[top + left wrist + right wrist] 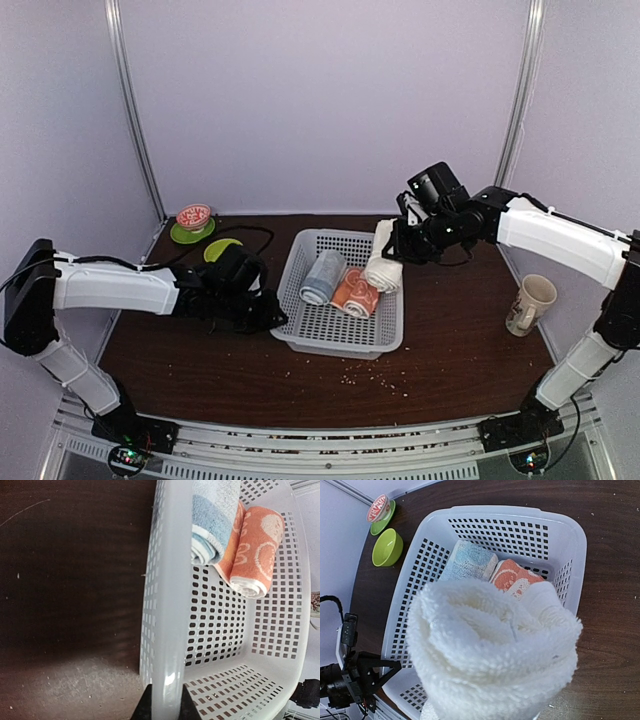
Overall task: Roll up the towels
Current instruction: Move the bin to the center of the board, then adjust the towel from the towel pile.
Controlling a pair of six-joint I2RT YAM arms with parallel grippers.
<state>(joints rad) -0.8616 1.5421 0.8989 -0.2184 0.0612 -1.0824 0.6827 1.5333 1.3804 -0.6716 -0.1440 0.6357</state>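
Note:
A white perforated basket (310, 340) sits mid-table. Inside lie a rolled grey-blue towel (322, 277) and the rolled salmon-orange towel with white prints (357, 292), side by side; both also show in the left wrist view, the salmon-orange towel (255, 550) to the right. My right gripper (398, 246) is shut on the rolled cream-white towel (383, 268) and holds it over the basket's right side; the roll (490, 655) fills the right wrist view and hides the fingers. My left gripper (163, 705) is shut on the basket's left rim (167, 630).
A green bowl (220, 249) and a red-patterned bowl on a green saucer (193, 221) stand at the back left. A printed mug (529, 303) stands at the right. A black cable runs by the green bowl. Crumbs lie on the table in front of the basket.

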